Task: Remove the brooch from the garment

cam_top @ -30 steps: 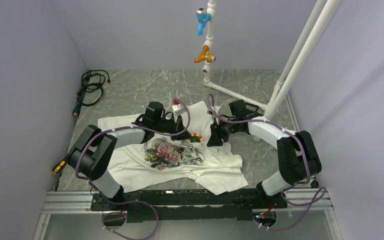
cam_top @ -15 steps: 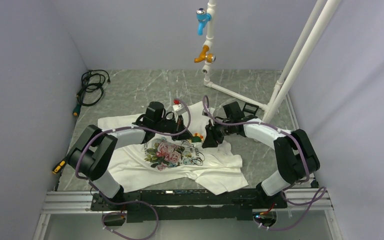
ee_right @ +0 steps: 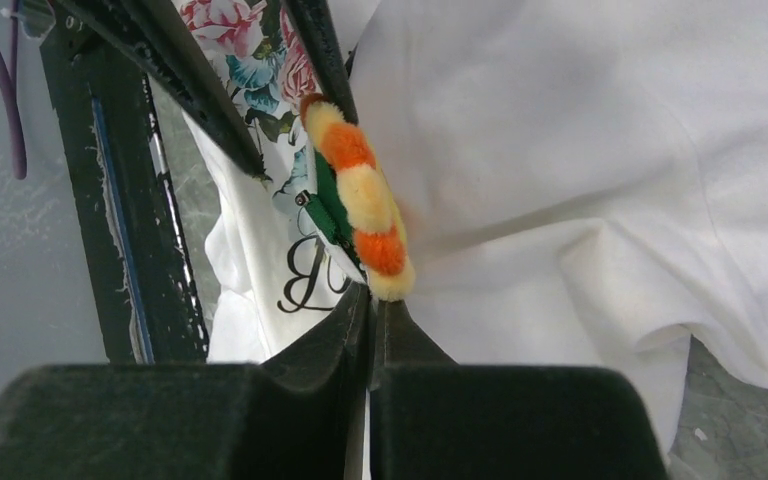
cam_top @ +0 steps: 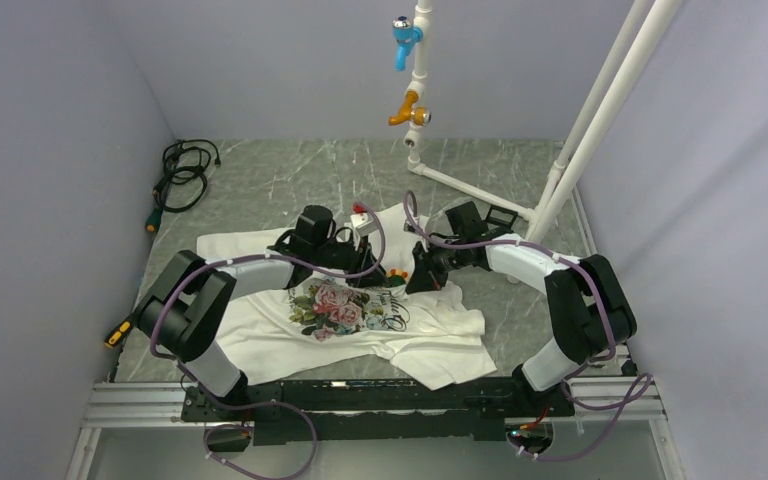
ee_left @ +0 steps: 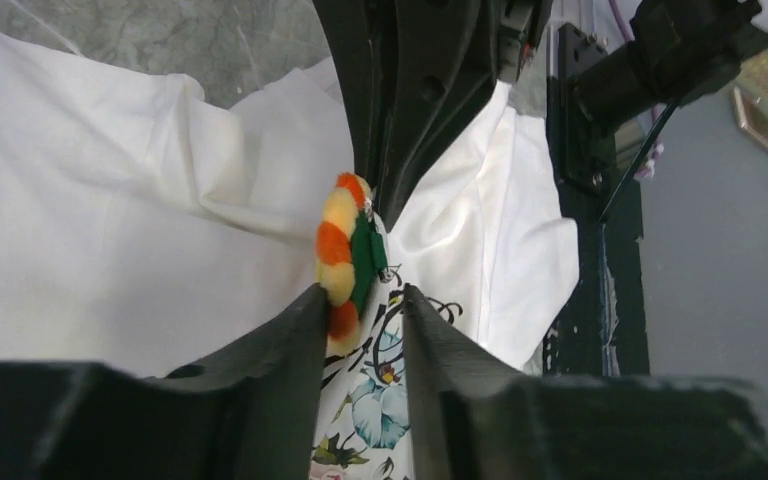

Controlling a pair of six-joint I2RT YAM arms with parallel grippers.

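The garment (cam_top: 250,247), a white T-shirt with a rose print (cam_top: 335,305), lies crumpled on the table. The brooch (cam_top: 395,272), an orange-yellow flower with green backing, sits on the cloth just right of the print. My left gripper (cam_top: 377,267) is open. In the left wrist view (ee_left: 362,292) the brooch's (ee_left: 341,255) lower end lies between its fingers, against the left finger (ee_left: 295,330). My right gripper (cam_top: 411,276) faces it from the right. In the right wrist view (ee_right: 370,297) it is shut on the brooch's (ee_right: 360,190) near edge.
A white pipe frame (cam_top: 580,130) with a blue tap (cam_top: 401,35) and an orange tap (cam_top: 409,110) stands at the back right. A coiled black cable (cam_top: 182,172) lies back left. A yellow-and-black tool (cam_top: 117,333) lies at the left edge. A small white-and-red object (cam_top: 360,213) is part of my left arm.
My right gripper has shifted slightly left at the brooch. My left gripper has shifted slightly at the brooch's other side.
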